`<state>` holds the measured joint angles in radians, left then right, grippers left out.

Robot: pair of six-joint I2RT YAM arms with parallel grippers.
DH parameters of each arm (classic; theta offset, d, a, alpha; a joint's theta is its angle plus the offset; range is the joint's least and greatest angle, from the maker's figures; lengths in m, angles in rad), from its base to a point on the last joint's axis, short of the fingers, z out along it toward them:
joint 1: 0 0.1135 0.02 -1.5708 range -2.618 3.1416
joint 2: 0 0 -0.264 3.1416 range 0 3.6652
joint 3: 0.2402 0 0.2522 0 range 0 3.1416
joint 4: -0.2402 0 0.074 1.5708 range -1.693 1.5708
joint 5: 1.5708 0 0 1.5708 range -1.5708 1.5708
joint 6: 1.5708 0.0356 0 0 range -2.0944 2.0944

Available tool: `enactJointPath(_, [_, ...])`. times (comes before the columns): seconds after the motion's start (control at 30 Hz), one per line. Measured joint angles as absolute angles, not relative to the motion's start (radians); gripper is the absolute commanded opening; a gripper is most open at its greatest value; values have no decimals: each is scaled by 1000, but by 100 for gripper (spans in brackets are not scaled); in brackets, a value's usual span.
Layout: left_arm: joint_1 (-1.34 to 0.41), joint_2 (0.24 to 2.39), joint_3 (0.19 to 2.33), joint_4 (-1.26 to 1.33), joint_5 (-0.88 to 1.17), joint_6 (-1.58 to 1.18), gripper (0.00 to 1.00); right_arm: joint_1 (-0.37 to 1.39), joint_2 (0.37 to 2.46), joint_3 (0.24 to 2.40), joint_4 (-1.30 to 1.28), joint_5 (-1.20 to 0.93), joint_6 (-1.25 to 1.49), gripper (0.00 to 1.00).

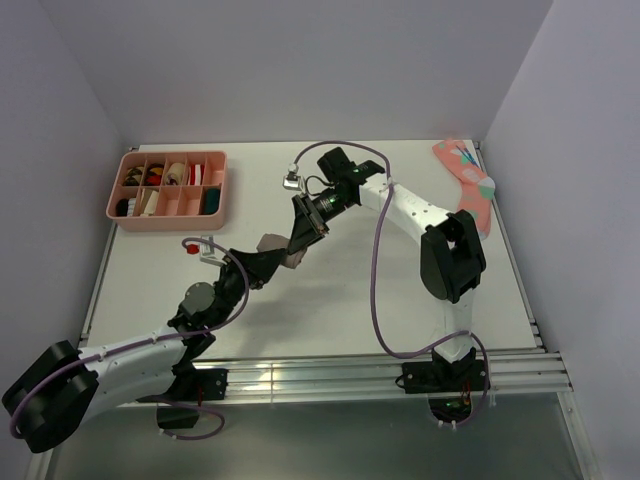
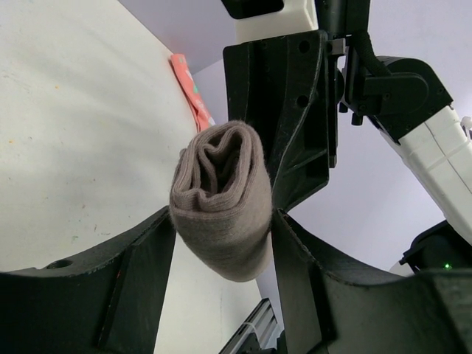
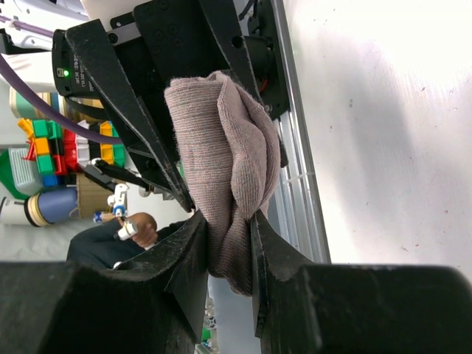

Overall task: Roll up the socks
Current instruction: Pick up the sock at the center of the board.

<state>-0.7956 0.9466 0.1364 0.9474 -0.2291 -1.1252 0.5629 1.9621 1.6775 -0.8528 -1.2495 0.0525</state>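
1. At bench (image 1: 330,300) centre, the sock roll (image 1: 273,245) hangs between the two claws and appears lifted off the surface; only taupe-brown fabric shows, and a dark green sock cannot be made out within it.
2. Right claw (image 3: 228,236): clenched on one side of the sock roll; both fingers press into the fabric; it lies at 1 o'clock from the roll in the top view.
3. Left claw (image 2: 223,228): set astride the roll from 7 o'clock; its fingers stand wide, close against both flanks of the roll; whether they grip cannot be told.
4. Long axis: judged to run along the 10-to-4 o'clock line, across the line between the claws; the coiled end face points toward the left wrist camera.
5. Nearer arm: both are at the roll; the right alone shows a sure hold.
6. Surroundings: compartment tray (image 1: 170,222) at 10 o'clock, well apart; coral-pink sock (image 1: 467,185) at 2 o'clock by the far right edge, well apart.
7. Obstruction: the only thing close is the opposing claw; any closing or pulling move risks finger-to-finger contact.
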Motion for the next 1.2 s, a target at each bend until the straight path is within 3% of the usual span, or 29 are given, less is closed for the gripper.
enactJointPath(0.5, [-796, 956, 136, 972, -231, -1142, 46, 563, 1961, 1676, -861, -1257, 28, 0])
enactJointPath(0.8, [-796, 960, 136, 975, -233, -1149, 8, 567, 1960, 1676, -877, -1238, -5, 0])
enactJointPath(0.83, [-796, 959, 137, 974, -233, -1149, 1, 567, 1959, 1676, -878, -1237, -6, 3])
enactJointPath(1.0, [-796, 957, 141, 956, -233, -1147, 1, 568, 1958, 1676, -883, -1221, -10, 25])
enactJointPath(1.1, [-796, 942, 144, 934, -233, -1146, 0, 572, 1949, 1676, -883, -1197, -9, 48])
enactJointPath(1.2, [-796, 907, 151, 897, -236, -1137, 0, 575, 1922, 1675, -876, -1136, -14, 57])
